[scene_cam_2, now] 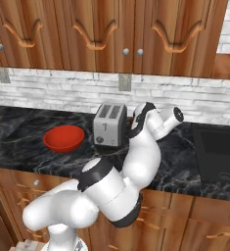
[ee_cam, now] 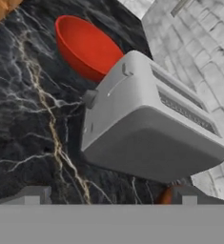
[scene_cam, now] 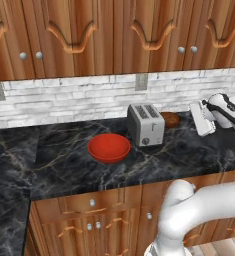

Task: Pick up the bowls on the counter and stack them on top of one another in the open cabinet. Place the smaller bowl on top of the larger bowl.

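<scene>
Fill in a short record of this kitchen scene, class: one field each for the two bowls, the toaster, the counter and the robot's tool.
larger bowl: red, empty, upright on the counter, left of the toaster
smaller bowl: brown, behind the toaster's right end, mostly hidden
toaster: silver, two slots, between the bowls
counter: black marble, pale veins
tool: above the counter right of the toaster, holding nothing; opening unclear

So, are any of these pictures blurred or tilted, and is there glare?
Left base view: sharp and level, soft sheen inside the red bowl. Right base view: sharp, arm blocks the middle. Hand view: strongly rolled, the toaster looms slanted and slightly soft; no strong glare.
</scene>
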Motion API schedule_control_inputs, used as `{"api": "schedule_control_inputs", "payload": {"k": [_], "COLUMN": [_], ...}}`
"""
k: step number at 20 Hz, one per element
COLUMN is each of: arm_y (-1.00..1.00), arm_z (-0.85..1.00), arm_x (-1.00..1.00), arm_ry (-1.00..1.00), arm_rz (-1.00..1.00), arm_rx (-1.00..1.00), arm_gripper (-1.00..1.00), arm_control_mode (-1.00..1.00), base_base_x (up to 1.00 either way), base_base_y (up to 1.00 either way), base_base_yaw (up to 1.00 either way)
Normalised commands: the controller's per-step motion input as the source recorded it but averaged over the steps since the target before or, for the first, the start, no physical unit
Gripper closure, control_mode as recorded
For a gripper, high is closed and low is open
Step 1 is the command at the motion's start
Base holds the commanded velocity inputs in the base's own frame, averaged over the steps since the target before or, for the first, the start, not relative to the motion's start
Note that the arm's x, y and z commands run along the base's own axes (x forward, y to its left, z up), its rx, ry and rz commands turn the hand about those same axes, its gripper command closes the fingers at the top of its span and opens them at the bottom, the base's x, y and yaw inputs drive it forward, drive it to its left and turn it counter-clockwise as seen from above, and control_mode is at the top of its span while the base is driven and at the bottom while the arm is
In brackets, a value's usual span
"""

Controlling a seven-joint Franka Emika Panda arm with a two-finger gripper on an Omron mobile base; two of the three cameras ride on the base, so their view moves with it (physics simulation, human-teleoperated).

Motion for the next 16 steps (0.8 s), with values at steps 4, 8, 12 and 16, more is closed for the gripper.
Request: {"api": "schedule_control_inputs", "payload": {"k": [4,8,12,16], "arm_y": [0.00,0.00,-0.06,-0.16], "arm_z": [-0.25,-0.25,-0.27,-0.24], "arm_x": [0.44,0.42,0.42,0.42], "arm_ry": [0.00,0.00,0.00,0.00], "arm_rz": [0.00,0.00,-0.03,-0.06], "arm_rx": [-0.05,-0.05,-0.06,-0.06], "arm_gripper": [-1.00,-1.00,-1.00,-1.00], "arm_control_mode": [-1.00,-1.00,-1.00,-1.00], "base_base_x": [0.00,0.00,0.00,0.00], "base_base_y": [0.00,0.00,0.00,0.00], "base_base_yaw": [0.00,0.00,0.00,0.00]}}
